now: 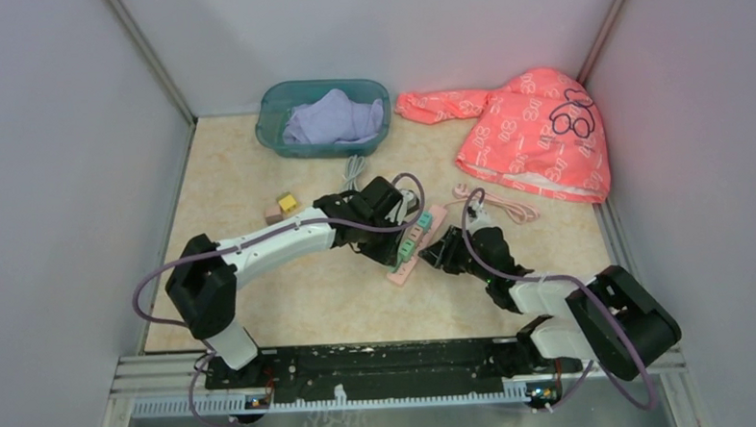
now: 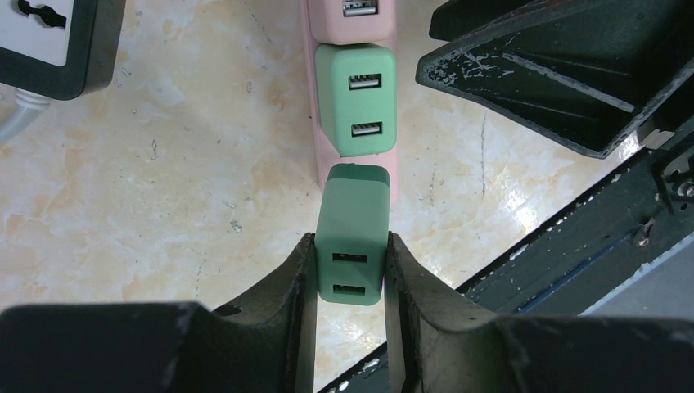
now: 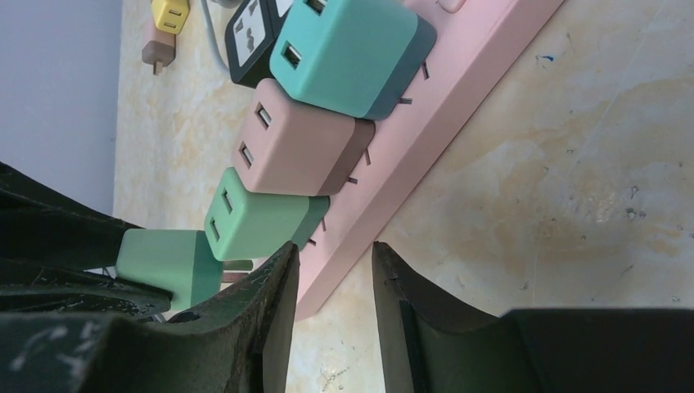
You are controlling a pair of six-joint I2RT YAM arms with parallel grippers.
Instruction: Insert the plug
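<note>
Left gripper (image 2: 350, 246) jaws clamp green plug (image 2: 352, 205), aimed 12 o'clock at pink strip (image 3: 458, 90); right gripper (image 3: 335, 254) jaws narrow, straddling strip end, likely as brace.

No text can be read anywhere — the pink garment (image 1: 534, 130) bears blurred white marks and a dark outline drawing

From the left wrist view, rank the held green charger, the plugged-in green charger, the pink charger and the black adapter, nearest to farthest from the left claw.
1. Held green charger, clamped in the left claw.
2. Plugged-in green charger, just ahead of it.
3. Pink charger, beyond that, at the top edge.
4. Black adapter, top left corner.
</note>
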